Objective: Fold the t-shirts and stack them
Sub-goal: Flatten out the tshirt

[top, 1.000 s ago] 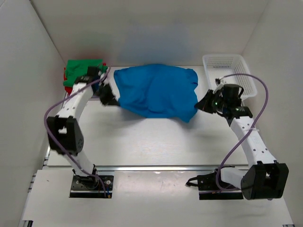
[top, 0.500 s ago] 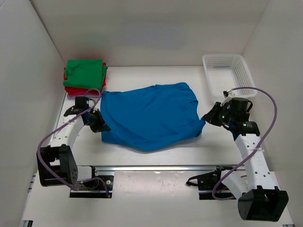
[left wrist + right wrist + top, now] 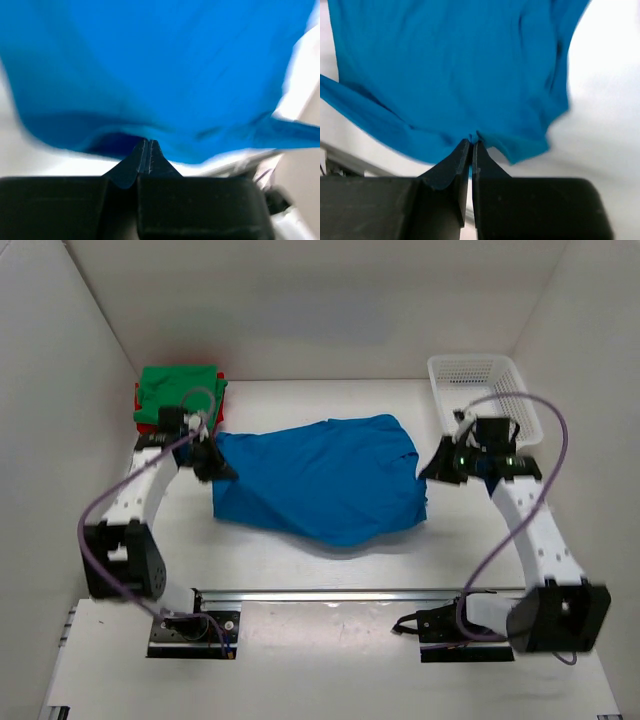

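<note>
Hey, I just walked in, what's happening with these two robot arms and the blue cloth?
The two arms are holding a blue t-shirt spread out between them over the table. The left hand is pinched shut on its left edge and the right hand on its right edge. At the far left corner sits a folded stack, a green t-shirt on top of a red t-shirt. A white mesh basket stands at the far right.
</note>
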You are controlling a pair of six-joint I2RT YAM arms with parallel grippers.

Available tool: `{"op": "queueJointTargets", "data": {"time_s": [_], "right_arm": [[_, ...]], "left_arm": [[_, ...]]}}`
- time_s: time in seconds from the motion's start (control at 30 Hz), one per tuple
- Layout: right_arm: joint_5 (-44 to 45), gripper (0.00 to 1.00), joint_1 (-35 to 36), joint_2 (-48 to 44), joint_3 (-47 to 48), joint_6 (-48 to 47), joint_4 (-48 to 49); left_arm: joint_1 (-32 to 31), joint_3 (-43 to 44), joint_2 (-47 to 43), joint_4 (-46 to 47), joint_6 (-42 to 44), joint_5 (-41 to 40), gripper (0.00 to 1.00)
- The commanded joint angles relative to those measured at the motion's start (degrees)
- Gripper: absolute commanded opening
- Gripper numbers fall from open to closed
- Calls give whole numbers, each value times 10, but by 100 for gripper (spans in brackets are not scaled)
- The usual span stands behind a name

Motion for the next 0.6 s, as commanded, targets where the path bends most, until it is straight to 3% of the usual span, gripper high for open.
{"op": "queueJointTargets", "data": {"time_s": [0.0,0.07,0.2,0.27,0.3,0.33,0.37,0.43,0.5,0.57], "right_arm": [[11,0,-5,133,166,-34,97],[7,0,-25,216,296,-41,84],[13,0,-17,432,676,-52,20],[-21,0,-36,572,947,-25,-5],[-48,0,-44,592,958,10,60],[-78,0,-58,592,961,25,84],[-72,0,-61,582,963,16,112],[-28,0,-45,535,960,-35,130],[-46,0,-64,460,881,-37,187],[-68,0,-88,423,851,-35,208]], "left_arm": [[6,157,109,62,-21,43,0],[0,300,188,79,-35,56,0],[4,567,314,55,-82,76,0],[7,843,442,24,-115,75,0],[15,998,521,34,-172,92,0],[34,935,512,164,-267,173,0],[36,914,503,222,-300,208,0],[53,1000,506,265,-308,192,0],[67,931,431,296,-294,180,0],[75,937,406,291,-285,166,0]]}}
